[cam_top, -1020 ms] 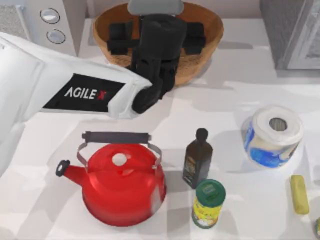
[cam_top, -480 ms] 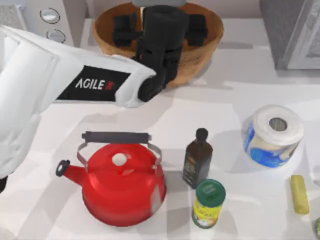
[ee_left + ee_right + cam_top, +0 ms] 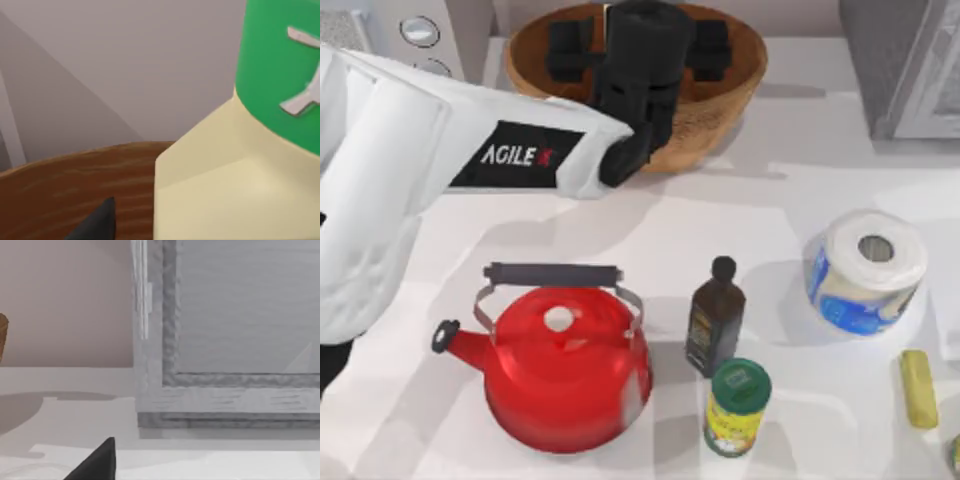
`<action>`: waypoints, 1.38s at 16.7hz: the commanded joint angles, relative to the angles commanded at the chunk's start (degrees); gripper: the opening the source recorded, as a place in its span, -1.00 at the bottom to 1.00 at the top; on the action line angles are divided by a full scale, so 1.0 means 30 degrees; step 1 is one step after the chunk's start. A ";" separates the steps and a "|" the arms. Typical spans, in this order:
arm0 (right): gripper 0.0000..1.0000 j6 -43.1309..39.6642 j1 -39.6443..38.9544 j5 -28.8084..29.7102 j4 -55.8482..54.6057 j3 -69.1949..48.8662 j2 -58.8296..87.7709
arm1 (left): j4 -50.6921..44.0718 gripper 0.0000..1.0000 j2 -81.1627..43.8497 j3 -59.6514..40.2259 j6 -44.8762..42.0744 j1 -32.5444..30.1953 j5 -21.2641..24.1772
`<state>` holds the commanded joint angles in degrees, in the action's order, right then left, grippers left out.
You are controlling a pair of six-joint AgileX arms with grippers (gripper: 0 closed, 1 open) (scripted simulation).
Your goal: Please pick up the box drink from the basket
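The basket [image 3: 735, 95] is a round tan wicker bowl at the back middle of the table. My left gripper [image 3: 638, 42] reaches down into it, open, with its black fingers spread to either side. From above, the gripper's body hides the box drink. In the left wrist view the box drink [image 3: 230, 190] stands very close: a pale-yellow carton with sloped shoulders and a green top. One dark fingertip [image 3: 95, 224] lies beside it, apart from the carton, in front of the basket's brown wall [image 3: 60, 185]. My right arm is parked, and its fingertip [image 3: 97, 462] points at a grey cabinet.
A red kettle [image 3: 565, 365] stands front left, with a dark bottle [image 3: 716, 315] and a green-lidded yellow can [image 3: 736, 405] beside it. A paper roll [image 3: 866, 270] and a small yellow bar [image 3: 918, 388] lie at the right. A grey cabinet [image 3: 910, 60] stands back right, a knobbed appliance [image 3: 420, 40] back left.
My left arm has pushed farther toward the back, carrying its gripper deeper over the basket. Nothing else on the table has moved.
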<state>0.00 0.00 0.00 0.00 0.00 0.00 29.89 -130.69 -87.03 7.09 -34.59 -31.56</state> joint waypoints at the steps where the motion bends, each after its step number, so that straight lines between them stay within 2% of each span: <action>1: 1.00 0.0000 0.0000 0.0000 0.0000 0.0000 0.0000 | 0.0000 0.85 0.0000 0.0000 0.0000 0.0000 0.0000; 13: 1.00 0.0000 0.0000 0.0000 0.0000 0.0000 0.0000 | 0.0000 -0.96 0.0000 0.0000 0.0000 0.0000 0.0000; 23: 1.00 0.0000 0.0000 0.0000 0.0000 0.0000 0.0000 | -0.0049 -1.00 0.0048 -0.0054 -0.0031 -0.0076 -0.0008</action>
<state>0.00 0.00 0.00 0.00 0.00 0.00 29.74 -130.55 -87.20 7.00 -34.81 -31.59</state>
